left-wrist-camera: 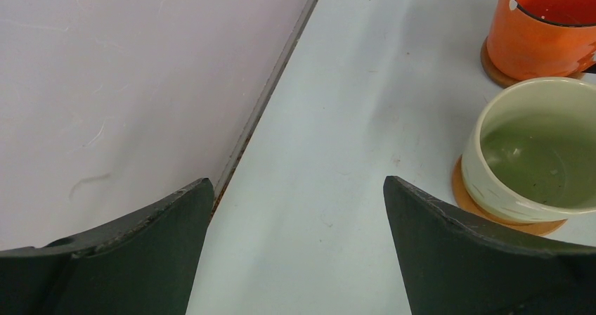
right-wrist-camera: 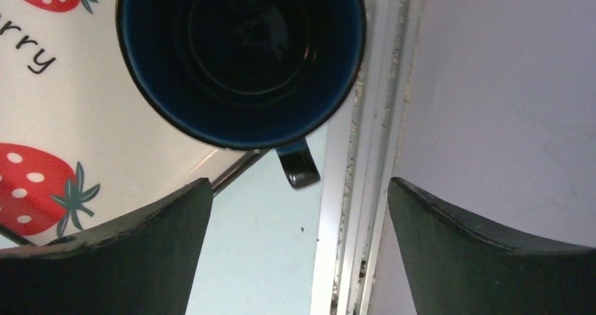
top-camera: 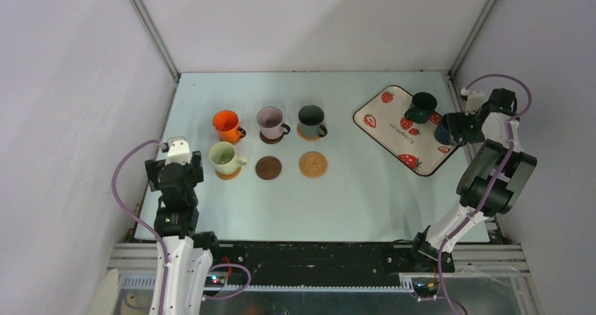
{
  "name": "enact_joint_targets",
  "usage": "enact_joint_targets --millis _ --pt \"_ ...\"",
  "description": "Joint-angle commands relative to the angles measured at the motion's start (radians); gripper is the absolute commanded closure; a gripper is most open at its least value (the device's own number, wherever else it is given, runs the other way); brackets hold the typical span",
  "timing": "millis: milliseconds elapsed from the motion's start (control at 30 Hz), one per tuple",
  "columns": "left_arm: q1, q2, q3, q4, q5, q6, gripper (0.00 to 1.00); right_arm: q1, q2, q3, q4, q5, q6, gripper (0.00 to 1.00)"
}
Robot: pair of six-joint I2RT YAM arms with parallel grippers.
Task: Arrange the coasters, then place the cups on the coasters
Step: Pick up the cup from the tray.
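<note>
Pale table (top-camera: 351,202), left gripper (left-wrist-camera: 296,188) and right gripper (right-wrist-camera: 300,183) both spread empty, navy cup (right-wrist-camera: 239,55) half hidden from above.

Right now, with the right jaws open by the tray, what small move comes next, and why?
Probably ease the right jaws forward to straddle the navy cup. They stand open with the cup just ahead on the tray, not yet between them, and the brown coaster and tan coaster lie bare.
</note>
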Motion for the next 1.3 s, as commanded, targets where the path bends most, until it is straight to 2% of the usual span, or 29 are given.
enact_joint_targets --millis 0,233,467,867,933,1000,1033,1067,1100,1167,1267 --pt "0.004 0.006 0.018 0.034 -0.025 -0.003 0.02 0.004 0.082 0.096 -0.104 -0.076 -0.063 0.01" --pt "0.005 0.000 0.015 0.037 -0.036 -0.001 0.02 0.021 0.146 0.175 -0.182 -0.165 -0.058 0.07" --pt "0.005 0.007 0.013 0.042 -0.041 0.001 0.02 0.075 0.173 0.149 -0.159 -0.110 -0.050 0.15" --pt "0.005 0.001 0.009 0.045 -0.036 0.005 0.02 0.081 0.193 0.113 -0.064 -0.052 0.059 0.32" --pt "0.005 0.000 0.007 0.044 -0.037 0.005 0.01 0.082 0.194 0.111 -0.048 -0.046 0.078 0.39" --pt "0.005 0.000 0.007 0.044 -0.038 0.005 0.02 0.085 0.196 0.110 -0.040 -0.045 0.087 0.51" --pt "0.005 -0.001 0.007 0.046 -0.038 0.006 0.02 0.088 0.199 0.110 -0.038 -0.044 0.089 0.62" --pt "0.005 -0.001 0.007 0.045 -0.038 0.004 0.02 0.089 0.200 0.110 -0.035 -0.041 0.091 0.68" --pt "0.005 -0.001 0.007 0.046 -0.038 0.004 0.02 0.091 0.202 0.110 -0.033 -0.039 0.091 0.82" --pt "0.004 -0.001 0.007 0.045 -0.039 0.005 0.02 0.093 0.197 0.106 -0.027 -0.035 0.093 0.99" --pt "0.005 -0.002 0.007 0.046 -0.037 0.006 0.02 0.090 0.159 0.075 -0.010 -0.026 0.093 1.00"
